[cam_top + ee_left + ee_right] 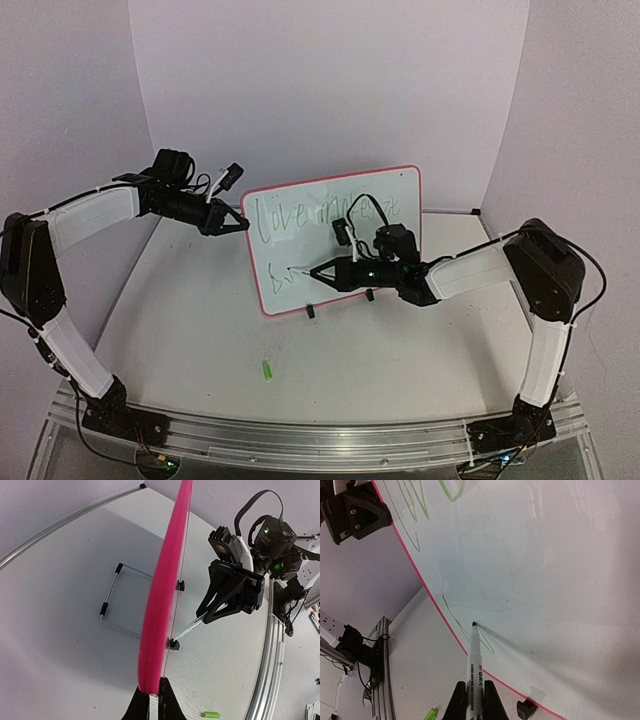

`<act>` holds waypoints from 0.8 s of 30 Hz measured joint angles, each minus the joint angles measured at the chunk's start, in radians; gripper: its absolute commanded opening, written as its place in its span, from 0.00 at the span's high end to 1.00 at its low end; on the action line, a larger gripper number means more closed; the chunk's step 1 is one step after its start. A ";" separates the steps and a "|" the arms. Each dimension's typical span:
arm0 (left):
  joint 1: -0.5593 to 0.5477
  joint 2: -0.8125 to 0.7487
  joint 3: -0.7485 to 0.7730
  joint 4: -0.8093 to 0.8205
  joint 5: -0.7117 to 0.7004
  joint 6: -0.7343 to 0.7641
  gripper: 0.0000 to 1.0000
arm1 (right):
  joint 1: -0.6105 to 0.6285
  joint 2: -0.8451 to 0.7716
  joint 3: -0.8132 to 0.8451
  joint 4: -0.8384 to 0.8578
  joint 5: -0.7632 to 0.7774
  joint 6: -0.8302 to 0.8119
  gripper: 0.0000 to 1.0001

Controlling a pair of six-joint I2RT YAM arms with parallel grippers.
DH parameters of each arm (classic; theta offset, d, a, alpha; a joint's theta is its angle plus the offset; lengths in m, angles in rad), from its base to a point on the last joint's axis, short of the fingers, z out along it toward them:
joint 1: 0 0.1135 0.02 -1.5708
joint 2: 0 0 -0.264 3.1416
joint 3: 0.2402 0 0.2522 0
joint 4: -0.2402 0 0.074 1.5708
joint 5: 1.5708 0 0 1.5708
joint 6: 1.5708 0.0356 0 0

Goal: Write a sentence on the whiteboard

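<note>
Your whiteboard (340,240) stands tilted back on the desk (190,330), roughly midway between the two arms and turned a little so its face looks toward the right arm. It rests on two small black feet (311,312), and the left wrist view shows a bent wire stand (112,605) behind it.

Your left tool (243,222) is closed on the board's left edge. In the left wrist view the pink rim (165,595) runs straight down between its two dark fingertips.

Your right tool (318,272) is clamped on a marker pen (474,655), which points out past the fingers. The pen's dark tip touches the board face low down, near the lower left corner and just inside the rim.

The sentence (320,212) is in thin green strokes. The upper line runs across the top of the board and begins with what reads as "love", though the later words are too faint to make out from above. The lower line has only a few strokes at the left, and these end where the pen tip sits. The right wrist view shows a thin green zigzag (465,625) beside the tip.

A small green cap (267,370) lies loose on the desk in front of the board, well apart from both tools.
</note>
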 measured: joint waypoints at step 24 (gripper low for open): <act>0.000 0.000 0.000 0.000 -0.001 0.000 1.00 | 0.003 0.073 -0.021 0.020 -0.045 0.005 1.00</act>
